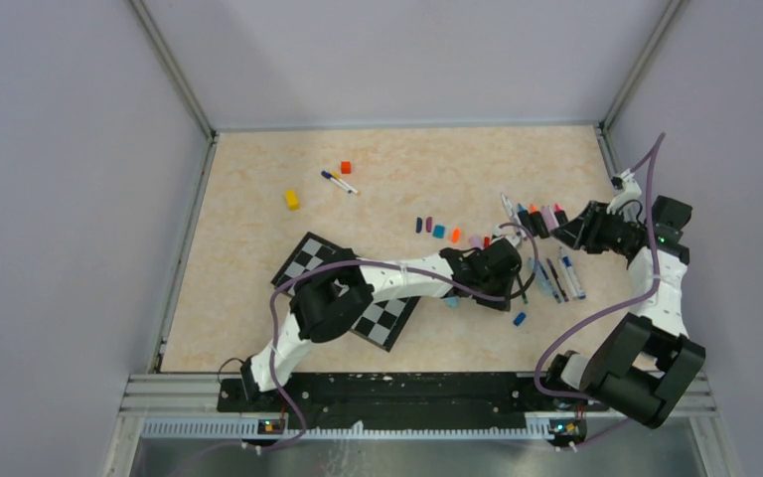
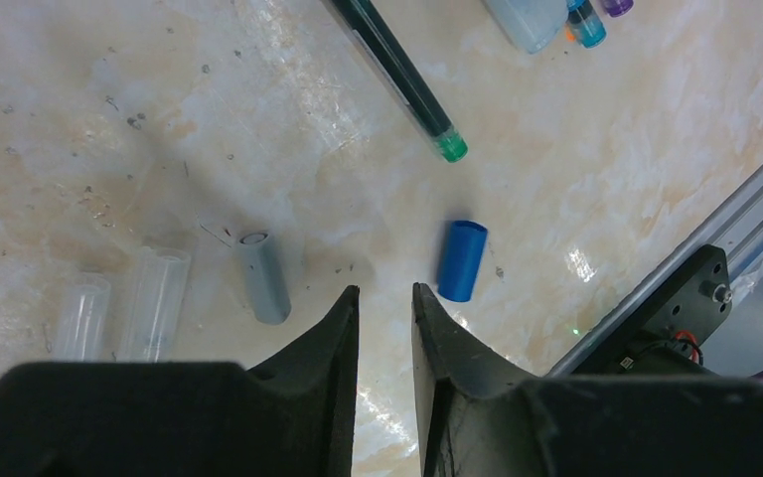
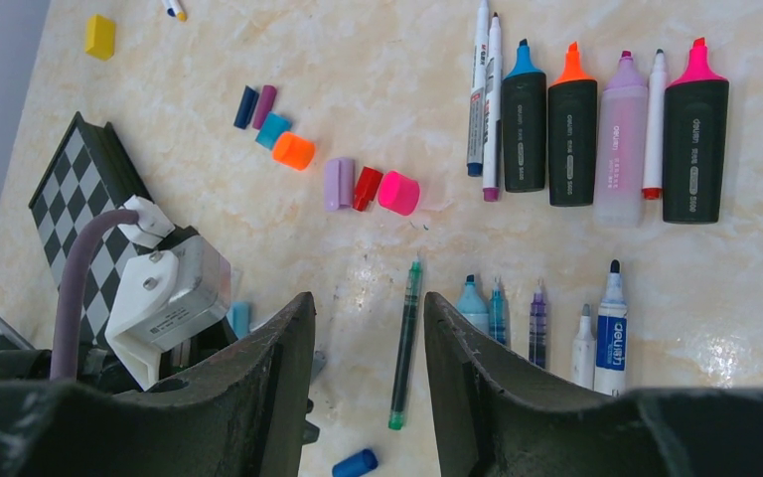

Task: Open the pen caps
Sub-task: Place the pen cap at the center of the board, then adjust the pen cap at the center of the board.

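L gripper (image 2: 385,290) jaws slightly apart, empty | blue cap (image 2: 461,260) on table (image 2: 109,99) just ahead-right of them, long axis roughly along reach | grey cap (image 2: 264,276) ahead-left | R gripper (image 3: 368,303) spread, empty, farther.

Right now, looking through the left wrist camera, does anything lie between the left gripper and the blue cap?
Nothing visible does. Only bare table separates the left gripper from the blue cap, which lies just up and right of the jaws in that view. The grey cap lies off to the other side.
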You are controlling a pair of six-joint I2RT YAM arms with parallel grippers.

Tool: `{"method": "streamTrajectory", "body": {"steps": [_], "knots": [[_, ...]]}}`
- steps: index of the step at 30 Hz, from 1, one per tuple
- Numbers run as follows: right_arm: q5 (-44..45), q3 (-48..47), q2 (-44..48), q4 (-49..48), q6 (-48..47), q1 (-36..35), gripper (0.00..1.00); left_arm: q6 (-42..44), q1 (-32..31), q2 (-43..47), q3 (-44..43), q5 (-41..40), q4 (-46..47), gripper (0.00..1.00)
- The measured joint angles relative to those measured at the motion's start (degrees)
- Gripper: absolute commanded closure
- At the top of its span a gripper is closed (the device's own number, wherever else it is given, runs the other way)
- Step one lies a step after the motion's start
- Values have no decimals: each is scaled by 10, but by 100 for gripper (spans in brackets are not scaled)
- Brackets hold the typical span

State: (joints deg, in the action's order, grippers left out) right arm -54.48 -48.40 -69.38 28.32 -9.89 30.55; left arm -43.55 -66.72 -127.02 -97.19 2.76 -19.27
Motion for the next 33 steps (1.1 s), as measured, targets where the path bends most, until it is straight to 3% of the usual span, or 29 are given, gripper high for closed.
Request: {"method": "streamTrajectory", "body": {"steps": [5, 12, 16, 19, 21, 22, 23, 28, 33], "knots": [[-3, 0, 0, 1, -7, 0, 57, 16, 0, 28, 40, -15, 22, 73], [-36, 0, 0, 16, -41, 0, 57, 80, 0, 160, 137, -63, 74, 66], [-59, 1, 0, 27, -71, 0, 57, 142, 1, 258, 191, -95, 110, 52], [-70, 4, 0, 41, -101, 0, 57, 184, 2, 329, 235, -129, 129, 35], [-79, 4, -2, 62, -135, 0, 57, 207, 3, 373, 269, -153, 144, 17], [-85, 3, -3, 79, -160, 0, 57, 218, 3, 393, 286, -164, 149, 5], [-91, 2, -5, 102, -192, 0, 57, 229, 3, 416, 309, -177, 160, 2], [-109, -29, -34, 261, -401, -1, 57, 269, 6, 522, 422, -241, 196, 1], [-96, -68, -58, 422, -651, -28, 44, 286, 32, 630, 513, -264, 218, 1]]}}
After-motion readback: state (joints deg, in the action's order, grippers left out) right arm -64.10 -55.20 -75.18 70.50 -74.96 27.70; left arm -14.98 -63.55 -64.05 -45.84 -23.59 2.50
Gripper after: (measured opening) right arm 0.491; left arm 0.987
